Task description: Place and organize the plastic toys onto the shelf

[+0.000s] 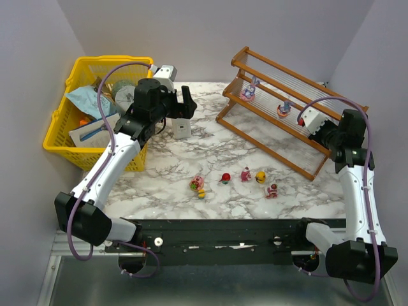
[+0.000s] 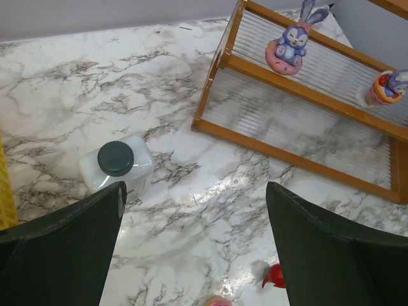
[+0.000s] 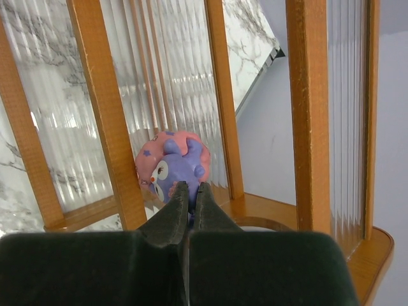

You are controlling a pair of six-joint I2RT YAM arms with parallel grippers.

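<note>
Plastic toys [image 1: 245, 173] loose on marble table [image 1: 210, 153] between pale walls [image 1: 191, 32] (left fingers [image 2: 57, 255] apart, right fingers [image 3: 172, 217] together)

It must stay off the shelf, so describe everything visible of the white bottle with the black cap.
The white bottle looks like milky plastic, squarish, with a round black cap on. It stands upright on the marble table, left of the shelf, apart from it. Nothing touches it; the left gripper hangs above, jaws open.

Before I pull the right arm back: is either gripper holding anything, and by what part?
The left gripper is open, holding nothing. The right gripper is shut, tips at the pink-purple toy on the shelf; whether it pinches any part cannot be told.
</note>
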